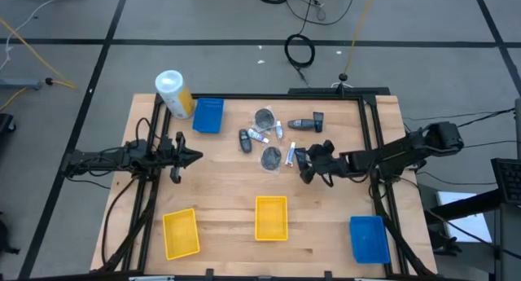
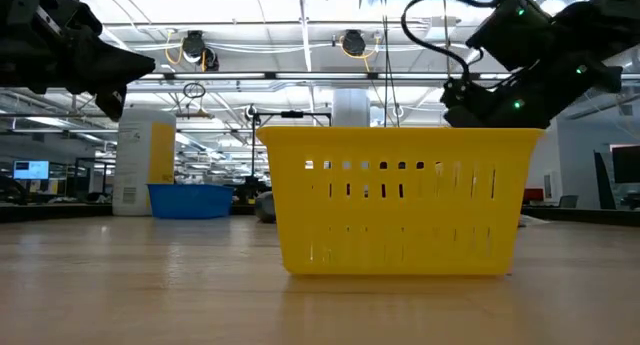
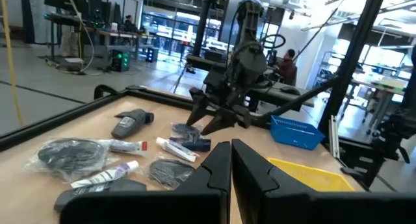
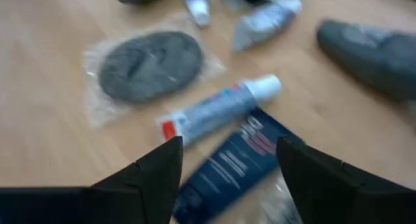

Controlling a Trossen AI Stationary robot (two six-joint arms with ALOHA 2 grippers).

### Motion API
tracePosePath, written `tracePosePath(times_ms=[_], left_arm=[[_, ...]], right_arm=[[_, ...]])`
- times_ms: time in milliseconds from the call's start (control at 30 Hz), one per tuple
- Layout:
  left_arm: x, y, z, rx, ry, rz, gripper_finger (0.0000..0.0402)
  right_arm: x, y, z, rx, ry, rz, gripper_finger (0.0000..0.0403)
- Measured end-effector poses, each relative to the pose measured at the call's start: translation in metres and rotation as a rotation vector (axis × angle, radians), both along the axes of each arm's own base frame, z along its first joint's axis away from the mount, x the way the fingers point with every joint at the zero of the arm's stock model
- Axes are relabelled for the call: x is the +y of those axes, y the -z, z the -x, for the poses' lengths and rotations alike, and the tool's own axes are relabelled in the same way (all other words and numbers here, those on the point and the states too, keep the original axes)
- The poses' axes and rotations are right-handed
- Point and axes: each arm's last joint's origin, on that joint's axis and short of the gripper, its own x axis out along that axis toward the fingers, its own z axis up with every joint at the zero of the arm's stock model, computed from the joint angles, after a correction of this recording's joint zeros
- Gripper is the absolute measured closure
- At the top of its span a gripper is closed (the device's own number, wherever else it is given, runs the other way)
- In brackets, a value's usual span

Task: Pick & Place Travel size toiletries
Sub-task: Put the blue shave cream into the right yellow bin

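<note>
Even, bright overhead light is falling on the wooden table (image 1: 236,191), casting only faint shadows. In the low view, ceiling lamps (image 2: 345,43) are glaring white in the far room, leaving the arms as dark silhouettes. The right wrist view is blurring heavily: the white tube (image 4: 218,110) and grey packet (image 4: 151,65) are looking smeared. In the left wrist view, bright far windows are washing out.

Light wood table (image 1: 228,199); two yellow trays (image 1: 271,217) and two blue trays (image 1: 208,116); a white and yellow canister (image 1: 173,94); a white tube (image 4: 221,110) with a red end and blue print; a dark blue packet (image 4: 227,165); a grey pad (image 4: 149,65) in clear wrap; black arms
</note>
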Motion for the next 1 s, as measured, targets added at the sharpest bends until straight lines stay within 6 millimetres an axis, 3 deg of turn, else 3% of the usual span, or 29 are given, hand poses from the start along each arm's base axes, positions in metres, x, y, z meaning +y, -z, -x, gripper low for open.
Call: tracePosePath(times_ms=[233, 700, 1000], left_arm=[[0.002, -0.005, 0.001, -0.054, -0.083, 0.012, 0.0392], [0.003, -0.005, 0.001, -0.051, -0.091, 0.06, 0.0392], [0.002, 0.0, 0.0, -0.01, -0.077, 0.114, 0.0392]], right_arm=[[-0.002, 0.015, 0.0, 0.072, 0.036, -0.026, 0.0176], [0.003, 0.03, -0.007, 0.08, -0.109, -0.128, 0.0173], [0.004, 0.033, -0.002, 0.113, -0.173, -0.125, 0.022]])
